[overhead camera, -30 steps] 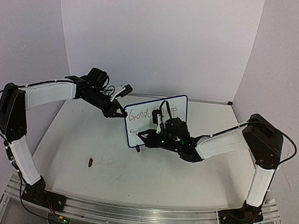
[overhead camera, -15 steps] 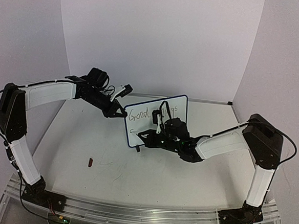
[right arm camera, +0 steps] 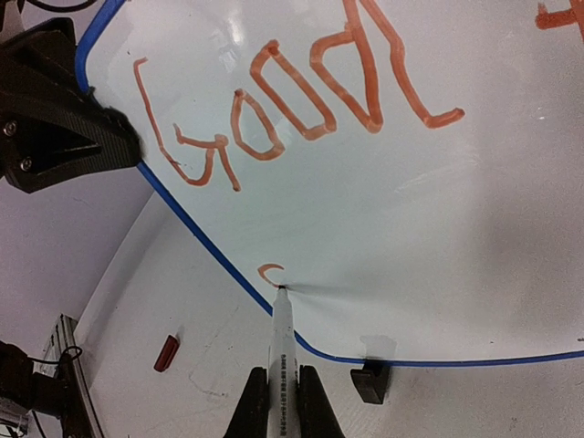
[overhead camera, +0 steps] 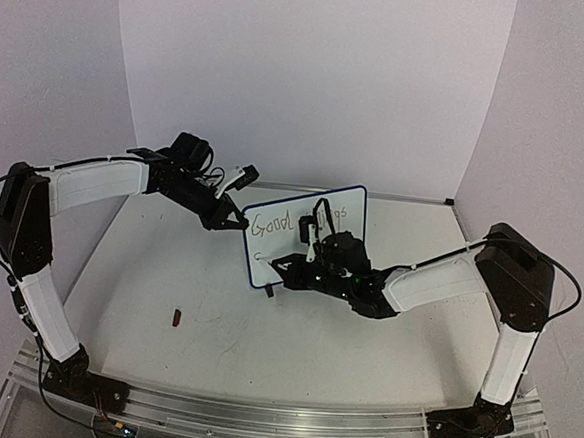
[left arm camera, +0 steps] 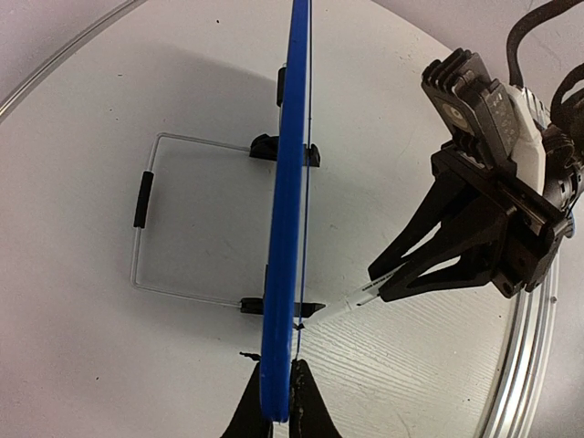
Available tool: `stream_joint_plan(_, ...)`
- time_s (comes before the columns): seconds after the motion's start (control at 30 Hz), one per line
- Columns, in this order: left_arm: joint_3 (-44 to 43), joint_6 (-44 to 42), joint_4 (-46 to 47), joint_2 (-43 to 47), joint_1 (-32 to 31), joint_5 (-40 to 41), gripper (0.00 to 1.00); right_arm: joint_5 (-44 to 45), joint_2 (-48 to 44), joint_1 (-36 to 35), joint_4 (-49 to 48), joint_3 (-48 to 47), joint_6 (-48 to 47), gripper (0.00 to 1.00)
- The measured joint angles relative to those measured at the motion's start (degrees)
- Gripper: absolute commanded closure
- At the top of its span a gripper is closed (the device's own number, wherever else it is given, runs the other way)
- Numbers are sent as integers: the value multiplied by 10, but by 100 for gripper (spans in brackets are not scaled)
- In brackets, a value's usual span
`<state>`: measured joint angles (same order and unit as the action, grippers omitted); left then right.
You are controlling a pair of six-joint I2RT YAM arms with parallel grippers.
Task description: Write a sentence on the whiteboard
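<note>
Whiteboard (overhead camera: 270, 250) stands upright mid-bench (overhead camera: 168, 271). Left fingers (left arm camera: 248, 422) are closed on its left edge, bracing it. Right fingers (right arm camera: 251, 415) are closed on the marker (right arm camera: 280, 338), tip touching the board beside a small "c" that opens line two of the sentence (right arm camera: 301, 109). Judgement: use light, even pressure and short strokes rightward, level under "Good", so the board does not tip back.

L claw (left arm camera: 274, 412), R claw (right arm camera: 278, 406) blk; arm links (overhead camera: 94, 185) white, joints (overhead camera: 513, 277) blk.
</note>
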<state>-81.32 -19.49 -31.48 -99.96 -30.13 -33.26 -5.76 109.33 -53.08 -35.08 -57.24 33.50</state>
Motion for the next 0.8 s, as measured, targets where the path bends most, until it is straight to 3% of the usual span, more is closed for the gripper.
stream_joint_plan(0.47, 0, 0, 0, 0, -2, 0, 100, -3, -16, 3, -1, 15, -4, 100)
stream_joint_plan(0.8, 0, 0, 0, 0, -2, 0, 100, -38, -111, 7, -11, 66, -6, 100)
